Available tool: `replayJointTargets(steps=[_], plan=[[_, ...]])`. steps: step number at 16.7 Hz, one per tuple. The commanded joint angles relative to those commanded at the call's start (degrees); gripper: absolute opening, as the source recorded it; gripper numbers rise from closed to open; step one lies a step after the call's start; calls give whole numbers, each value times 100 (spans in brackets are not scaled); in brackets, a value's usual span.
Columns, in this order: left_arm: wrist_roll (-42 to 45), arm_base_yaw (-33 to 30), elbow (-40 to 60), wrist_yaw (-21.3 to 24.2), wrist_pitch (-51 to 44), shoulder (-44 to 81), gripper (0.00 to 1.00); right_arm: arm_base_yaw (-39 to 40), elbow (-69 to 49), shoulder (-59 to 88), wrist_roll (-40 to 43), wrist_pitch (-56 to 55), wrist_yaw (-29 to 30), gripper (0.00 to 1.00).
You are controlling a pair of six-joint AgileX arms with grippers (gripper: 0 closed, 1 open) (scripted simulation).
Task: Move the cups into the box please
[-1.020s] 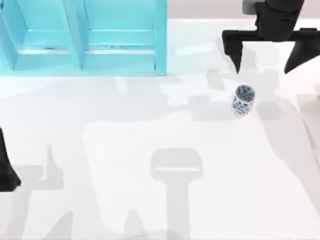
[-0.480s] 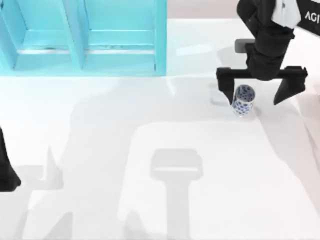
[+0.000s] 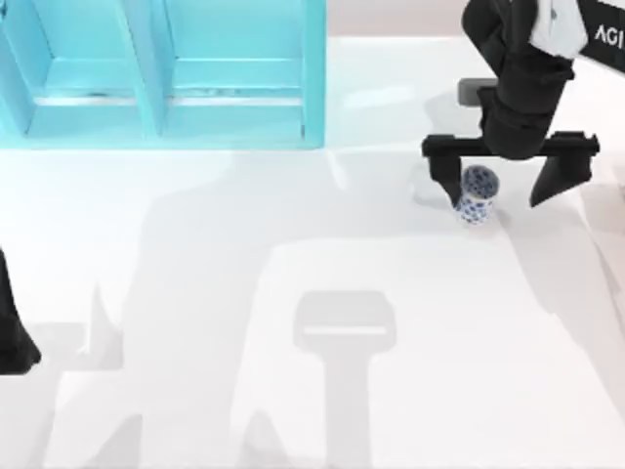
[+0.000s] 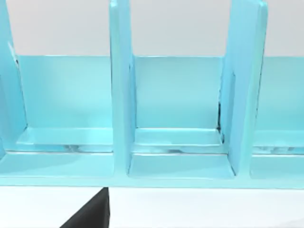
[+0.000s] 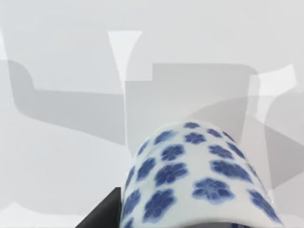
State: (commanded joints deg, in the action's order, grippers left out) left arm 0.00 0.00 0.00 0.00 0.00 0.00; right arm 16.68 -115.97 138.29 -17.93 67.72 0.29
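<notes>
One white cup [image 3: 477,194] with dark-blue flowers stands upright on the table at the right. My right gripper [image 3: 499,182] is open and lowered over it. The cup sits between the fingers, close to the finger [image 3: 444,176] on the box's side and apart from the other one. Seen from the right wrist, the cup [image 5: 190,175] is very close, with a dark fingertip [image 5: 105,213] beside it. The turquoise box [image 3: 312,78] with dividers stands at the back left. My left gripper [image 3: 12,337] is parked at the table's left edge, facing the box [image 4: 121,95].
White table surface with soft shadows of the arms stretches between the cup and the box. The box's front wall [image 3: 166,137] faces the middle of the table.
My right gripper has come forward and down from behind the cup, so its open fingers now straddle it. The cup and the left arm have stayed put.
</notes>
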Motion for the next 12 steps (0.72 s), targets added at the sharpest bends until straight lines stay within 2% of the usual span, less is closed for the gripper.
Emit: replayJointTargets(steps=[10, 12], plan=[[0, 0, 0, 0, 0, 0, 100, 0, 0, 0, 0, 0, 0, 2], [0, 0, 0, 0, 0, 0, 100, 0, 0, 0, 0, 0, 0, 0]])
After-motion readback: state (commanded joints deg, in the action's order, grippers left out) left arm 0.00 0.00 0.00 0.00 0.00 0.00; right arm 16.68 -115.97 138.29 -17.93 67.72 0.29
